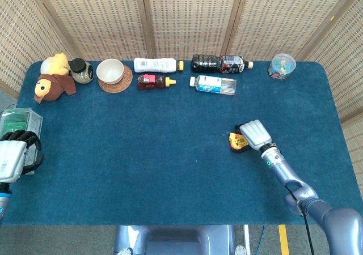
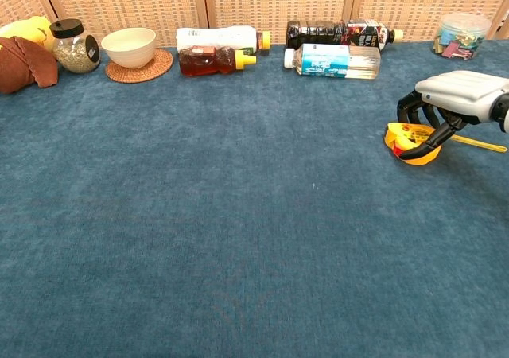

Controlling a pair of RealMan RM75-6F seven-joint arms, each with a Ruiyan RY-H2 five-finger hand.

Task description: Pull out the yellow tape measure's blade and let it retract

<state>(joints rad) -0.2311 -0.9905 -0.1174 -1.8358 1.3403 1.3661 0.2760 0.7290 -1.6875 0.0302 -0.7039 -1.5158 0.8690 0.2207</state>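
The yellow tape measure [image 1: 233,142] lies on the blue table cloth [image 1: 147,153] at the right of centre. My right hand [image 1: 255,134] covers it from the right, its dark fingers curled down around the case. In the chest view the hand [image 2: 460,94] arches over the tape measure [image 2: 417,157], and a short length of yellow blade [image 2: 481,143] sticks out to the right along the cloth, under the wrist. My left hand [image 1: 12,156] hangs off the table's left edge with its fingers curled in, holding nothing.
Along the far edge stand a plush toy [image 1: 50,78], a jar [image 1: 83,71], a white bowl [image 1: 110,71] on a coaster, several lying bottles [image 1: 213,84] and a clear tub [image 1: 282,66]. A clear box [image 1: 20,120] sits by my left hand.
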